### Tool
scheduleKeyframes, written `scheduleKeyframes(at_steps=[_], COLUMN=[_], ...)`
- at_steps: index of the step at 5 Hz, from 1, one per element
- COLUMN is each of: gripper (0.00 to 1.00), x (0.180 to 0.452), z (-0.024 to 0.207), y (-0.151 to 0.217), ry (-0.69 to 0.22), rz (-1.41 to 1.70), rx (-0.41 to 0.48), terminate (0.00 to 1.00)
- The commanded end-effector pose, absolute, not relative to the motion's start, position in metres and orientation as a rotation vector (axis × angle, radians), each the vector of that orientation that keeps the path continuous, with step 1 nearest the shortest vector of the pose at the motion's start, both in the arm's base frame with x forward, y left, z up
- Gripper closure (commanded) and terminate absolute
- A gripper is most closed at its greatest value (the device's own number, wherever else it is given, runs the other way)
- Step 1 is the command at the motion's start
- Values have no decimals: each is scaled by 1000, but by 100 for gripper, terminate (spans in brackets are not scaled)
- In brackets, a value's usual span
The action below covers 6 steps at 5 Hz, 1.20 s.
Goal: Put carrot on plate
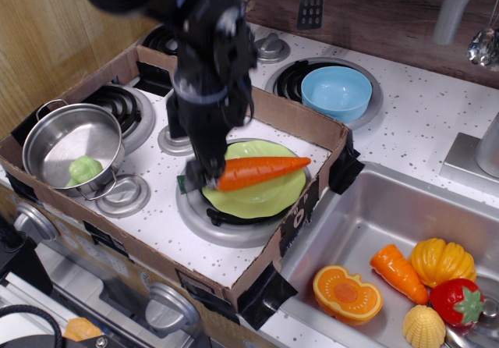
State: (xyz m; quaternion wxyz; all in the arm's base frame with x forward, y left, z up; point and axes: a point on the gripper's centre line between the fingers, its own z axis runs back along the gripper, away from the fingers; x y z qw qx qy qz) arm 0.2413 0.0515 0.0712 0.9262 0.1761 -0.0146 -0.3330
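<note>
The long orange carrot [261,171] lies across the round light-green plate [269,196], its tip pointing right and its dark green stem end [184,182] over the plate's left rim. The plate sits on the front right burner inside the cardboard tray. My gripper [206,172] hangs at the carrot's thick left end, blurred by motion. Its dark fingers [200,161] stand at the thick end and look loosened from it.
A steel pot [72,149] with a green lump stands at the left. A light blue bowl [336,92] sits on the back burner. The cardboard wall [312,200] borders the plate. The sink [366,207] holds a stubby carrot piece [398,273] and other toy food.
</note>
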Motion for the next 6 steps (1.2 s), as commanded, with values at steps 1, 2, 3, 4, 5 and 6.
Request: scheduleKeyframes(at_steps=[1, 2, 3, 4, 5, 6], gripper=[0, 0, 0, 0, 0, 0], x=[258, 258, 258, 258, 258, 258], z=[178, 178, 178, 178, 178, 178], y=[12, 12, 12, 12, 12, 12], ry=[1, 1, 1, 1, 1, 1], rz=[-759, -759, -759, -759, -759, -759], rx=[541, 541, 541, 541, 541, 541], terminate=[0, 0, 0, 0, 0, 100])
